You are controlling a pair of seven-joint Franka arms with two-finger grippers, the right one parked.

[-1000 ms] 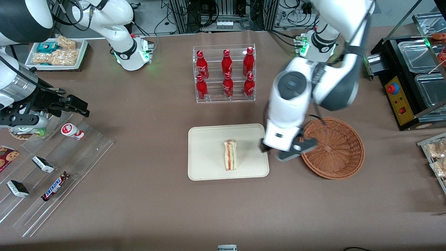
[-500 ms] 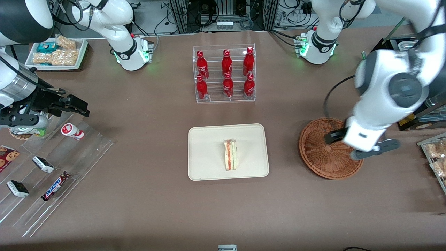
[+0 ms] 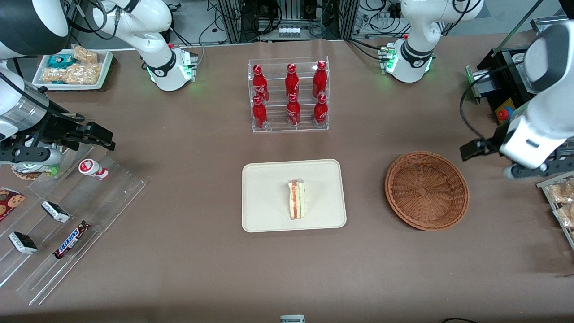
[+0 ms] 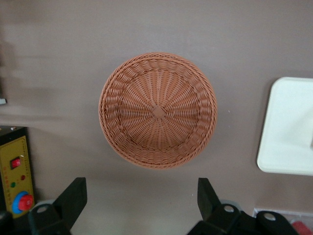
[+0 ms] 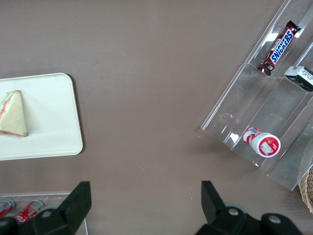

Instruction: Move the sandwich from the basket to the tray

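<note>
Sandwich (image 3: 296, 199) lies on tray (image 3: 269, 215) (gripper (image 3: 493, 159) well apart, fingers spread, nothing held).

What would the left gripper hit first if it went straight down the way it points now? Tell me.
Probably the wicker basket. The open, empty gripper points down over the basket, toward the working arm's end; depth is uncertain.

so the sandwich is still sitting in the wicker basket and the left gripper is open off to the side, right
Not quite. The front view shows the sandwich lying on the cream tray; the wicker basket holds nothing. The rest stands: the left gripper is open, off toward the working arm's end of the table.
</note>
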